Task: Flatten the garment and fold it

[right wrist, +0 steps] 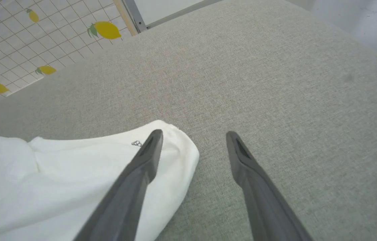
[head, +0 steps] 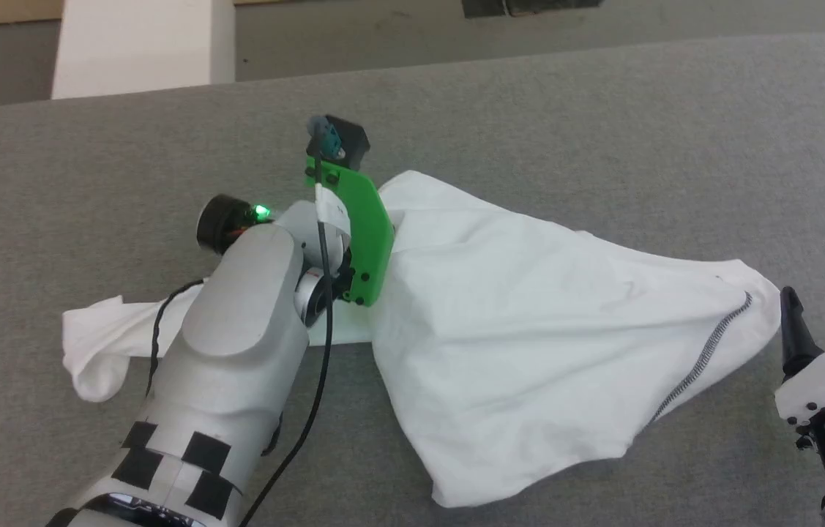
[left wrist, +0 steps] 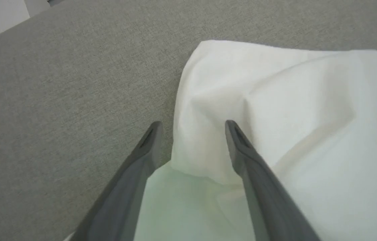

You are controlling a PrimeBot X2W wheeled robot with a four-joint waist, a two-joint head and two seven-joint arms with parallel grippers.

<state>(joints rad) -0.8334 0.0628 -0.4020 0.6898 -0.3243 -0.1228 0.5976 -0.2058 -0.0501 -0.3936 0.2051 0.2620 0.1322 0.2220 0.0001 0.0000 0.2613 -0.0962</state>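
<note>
The garment (head: 529, 322), a white thin shirt with a grey-black stitched seam near its right corner, lies rumpled in the middle of the grey surface, one sleeve trailing left under my left forearm. In the left wrist view my left gripper (left wrist: 193, 129) stands open above the garment (left wrist: 275, 117), one finger over its far-left fold and one over bare surface. My right gripper (head: 815, 315) is open at the lower right, just off the shirt's right corner. In the right wrist view the gripper (right wrist: 193, 137) holds nothing, its left finger over the garment corner (right wrist: 108, 164).
The grey padded work surface (head: 602, 132) stretches wide around the shirt. A white block (head: 141, 44) stands beyond its far edge at the left. A lemon-patterned tiled sheet (right wrist: 24, 40) lies past the surface's edge in the right wrist view.
</note>
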